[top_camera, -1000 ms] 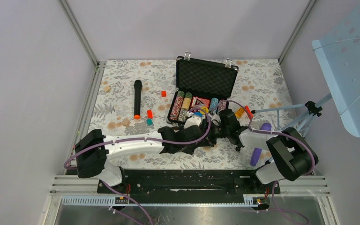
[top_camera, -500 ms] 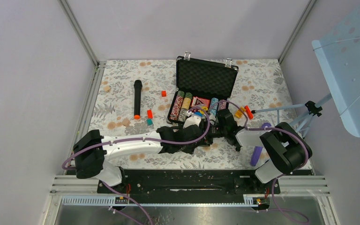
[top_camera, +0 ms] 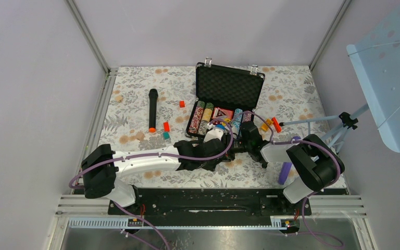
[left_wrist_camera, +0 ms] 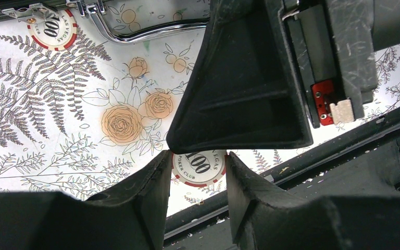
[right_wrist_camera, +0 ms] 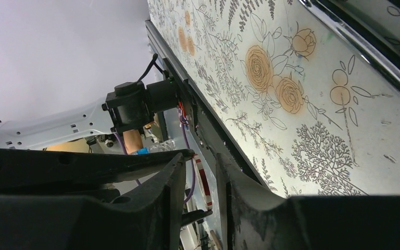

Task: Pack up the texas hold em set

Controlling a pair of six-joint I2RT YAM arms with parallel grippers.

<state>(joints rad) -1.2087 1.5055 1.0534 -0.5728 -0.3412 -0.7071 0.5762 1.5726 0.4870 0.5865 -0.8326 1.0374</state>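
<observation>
Flowery tablecloth covers the whole table, with plain grey walls round it. The black briefcase sits open near the far middle, its foam lid tilted back. Rows of striped chips are lined up in the bottom half, with a card deck between them.

Both arms meet just in front of the case's near edge. The left gripper is pinching a red and white poker chip by its rim, one finger on each side and the "100" face turned toward the wrist camera. It hangs a bit above the cloth.

The right gripper comes in from the other side. Its jaws stand a little apart with that same chip edge-on between them, and a sliver of gap shows, so no squeeze on it. From the left wrist view, one of its black fingers sits right over the chip's top edge.

A second chip lies flat on the cloth beside the case's silver handle.

Off to the left there's a black microphone, a red block and a teal block, well apart from the case.
</observation>
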